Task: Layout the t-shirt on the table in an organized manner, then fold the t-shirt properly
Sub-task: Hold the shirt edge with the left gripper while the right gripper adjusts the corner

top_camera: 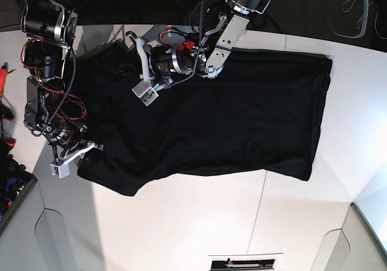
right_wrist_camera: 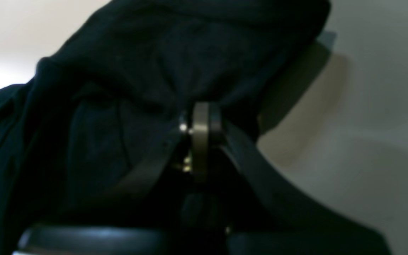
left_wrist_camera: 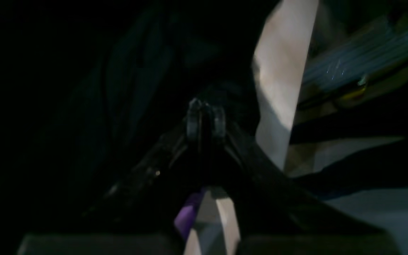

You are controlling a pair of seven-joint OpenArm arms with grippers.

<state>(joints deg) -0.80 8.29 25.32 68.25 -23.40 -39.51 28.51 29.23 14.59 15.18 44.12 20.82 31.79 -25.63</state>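
laying-out step: both grippers pinch the shoulder end of the shirt, which is nearly flat.

the large black fabric t-shirt [top_camera: 211, 114] lies plain side up across the wide white tabletop [top_camera: 199, 222], hem toward 3 o'clock, shoulder end toward 9 o'clock. the left gripper [left_wrist_camera: 205, 122] has its jaws nearly together on a fold of black cloth at about 11 o'clock in the base view. the right gripper [right_wrist_camera: 200, 122] is fully closed on a bunched bit of shirt edge at about 8 o'clock, where the sleeve area looks rumpled. i judge the spreading almost done; the next move calls for an even outward tug on both corners to smooth that end, then letting go before any fold.
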